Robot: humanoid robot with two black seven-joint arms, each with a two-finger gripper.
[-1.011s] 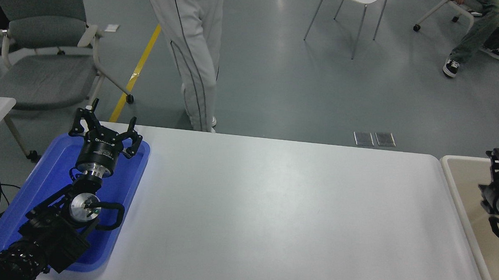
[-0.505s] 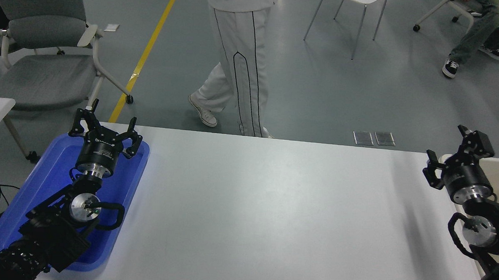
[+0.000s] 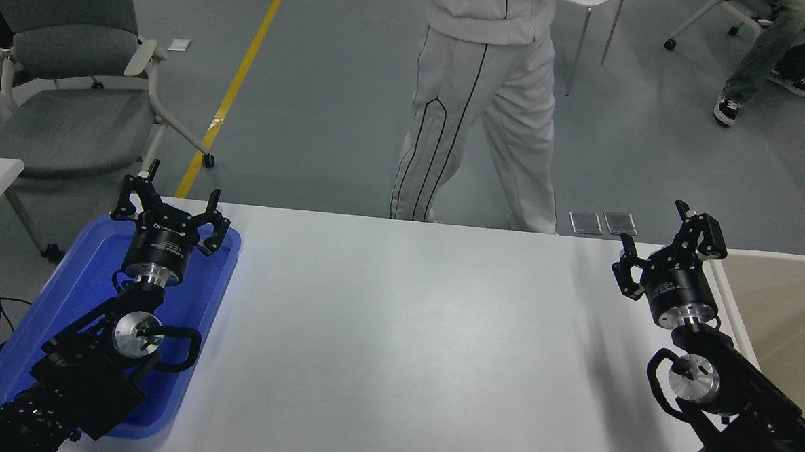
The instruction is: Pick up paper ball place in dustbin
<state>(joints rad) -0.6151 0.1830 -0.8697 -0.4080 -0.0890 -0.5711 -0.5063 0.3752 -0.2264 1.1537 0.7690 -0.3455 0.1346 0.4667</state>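
On white table [image 3: 404,335]: two end effectors.

Room beyond my workstation.
I see grey floor [image 3: 326,114] with a yellow line [image 3: 235,86], a grey armchair [image 3: 63,68], and a white table [image 3: 398,334].

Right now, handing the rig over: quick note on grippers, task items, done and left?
Left gripper: open, empty, parked over the blue tray at the table's left end.
Right gripper: open, empty, over the white table near its right end, beside the dustbin.
Paper ball: not visible anywhere, neither on the table nor in either gripper. The dustbin's inside is only partly in view, so I cannot tell whether the ball lies in it.
Done: cannot confirm.
Left: check the bin; if empty, find the ball.
A person stands at the far side.
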